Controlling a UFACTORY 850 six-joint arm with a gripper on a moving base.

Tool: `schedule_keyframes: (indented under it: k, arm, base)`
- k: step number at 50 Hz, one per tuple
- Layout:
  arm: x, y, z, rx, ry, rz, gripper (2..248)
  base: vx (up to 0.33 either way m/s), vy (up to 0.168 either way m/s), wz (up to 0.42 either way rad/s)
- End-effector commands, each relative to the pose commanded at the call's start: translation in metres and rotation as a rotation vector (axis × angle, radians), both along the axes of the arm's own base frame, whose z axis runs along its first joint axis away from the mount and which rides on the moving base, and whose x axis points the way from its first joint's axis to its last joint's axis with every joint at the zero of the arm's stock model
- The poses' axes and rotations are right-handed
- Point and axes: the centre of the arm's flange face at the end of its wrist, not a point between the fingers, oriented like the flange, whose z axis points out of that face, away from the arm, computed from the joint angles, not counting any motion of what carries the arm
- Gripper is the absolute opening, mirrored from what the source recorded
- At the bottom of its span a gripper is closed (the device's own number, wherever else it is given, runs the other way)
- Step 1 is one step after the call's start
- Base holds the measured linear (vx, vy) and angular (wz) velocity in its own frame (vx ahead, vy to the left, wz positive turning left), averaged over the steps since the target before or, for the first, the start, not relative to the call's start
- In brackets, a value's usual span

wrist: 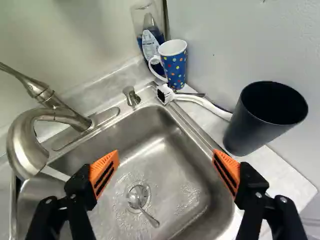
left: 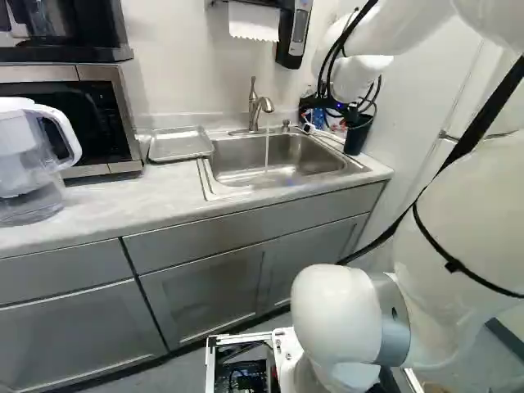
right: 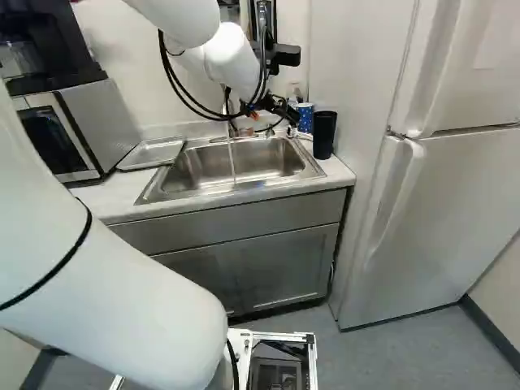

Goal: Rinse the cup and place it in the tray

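Observation:
My gripper (right: pixel 283 111) is over the sink's right back corner in the right base view. In the wrist view the gripper (wrist: pixel 166 162) stands wide open above the basin, nothing between its orange pads. A black cup (wrist: pixel 265 117) stands upright on the counter, beyond and beside one finger. The blue dotted mug (wrist: pixel 175 65) is farther ahead in the corner. Water runs from the faucet (left: pixel 256 105) into the sink (left: pixel 286 168). Left of the sink in the left base view lies the metal tray (left: pixel 180 145), its surface bare.
A white brush (wrist: pixel 192 99) lies between mug and black cup, with a blue-filled bottle (wrist: pixel 150 35) behind the mug. Wall and fridge (right: pixel 455 203) bound the right side. Microwave (left: pixel 70 115) and water pitcher (left: pixel 29 164) stand left of the tray. A small metal piece (wrist: pixel 140 200) sits at the drain.

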Motion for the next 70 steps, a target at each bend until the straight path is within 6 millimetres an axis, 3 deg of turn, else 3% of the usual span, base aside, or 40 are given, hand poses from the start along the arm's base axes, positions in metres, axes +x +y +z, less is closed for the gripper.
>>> schedule_keyframes:
  k: [41, 70]
  arm:
    - [0.018, -0.008, -0.033, -0.037, -0.075, -0.028, 247]
    - [0.0, -0.011, -0.056, -0.048, -0.14, -0.076, 247]
  base:
    - [0.0, 0.0, 0.0]
    - [0.0, 0.0, 0.0]
